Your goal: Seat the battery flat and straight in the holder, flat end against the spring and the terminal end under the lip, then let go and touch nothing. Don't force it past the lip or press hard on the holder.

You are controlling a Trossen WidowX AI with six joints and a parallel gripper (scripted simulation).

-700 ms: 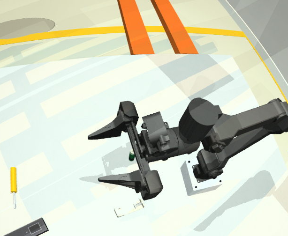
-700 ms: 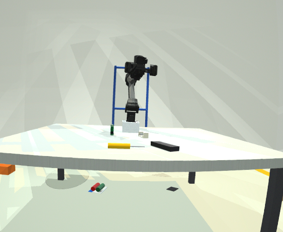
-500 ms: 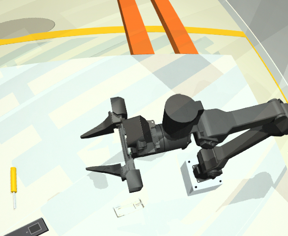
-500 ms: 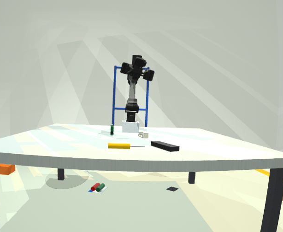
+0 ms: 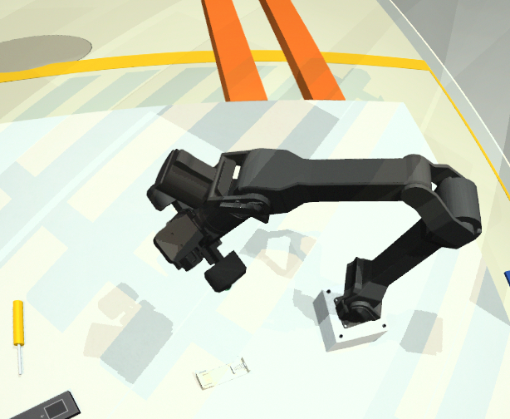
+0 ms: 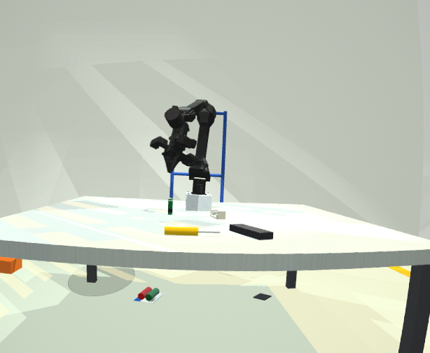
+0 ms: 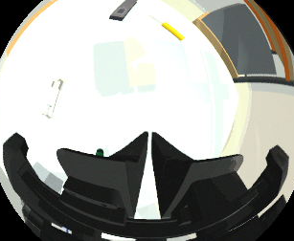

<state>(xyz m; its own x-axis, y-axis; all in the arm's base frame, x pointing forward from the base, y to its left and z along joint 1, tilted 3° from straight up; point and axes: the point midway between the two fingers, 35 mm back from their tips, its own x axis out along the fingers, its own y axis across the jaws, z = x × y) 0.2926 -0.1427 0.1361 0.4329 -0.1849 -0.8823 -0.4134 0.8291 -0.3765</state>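
The green battery (image 6: 169, 206) (image 7: 100, 153) stands upright on the table; in the top view the gripper hides it entirely. The pale holder (image 5: 221, 375) (image 6: 218, 215) (image 7: 55, 99) lies apart from it, with no battery in it. My gripper (image 6: 169, 171) (image 7: 149, 136) is shut with nothing between its fingertips. It hangs above the table, higher than the battery and touching neither battery nor holder. In the wrist view the left finger hides the battery's lower part. Which battery end is up is too small to tell.
A yellow screwdriver (image 5: 18, 322) (image 6: 181, 230) (image 7: 172, 31) and a dark flat bar (image 5: 68, 403) (image 6: 251, 231) (image 7: 123, 10) lie on the table, farther from the arm than the holder. The white arm base (image 5: 356, 337) (image 6: 198, 203) stands behind the battery in the exterior view.
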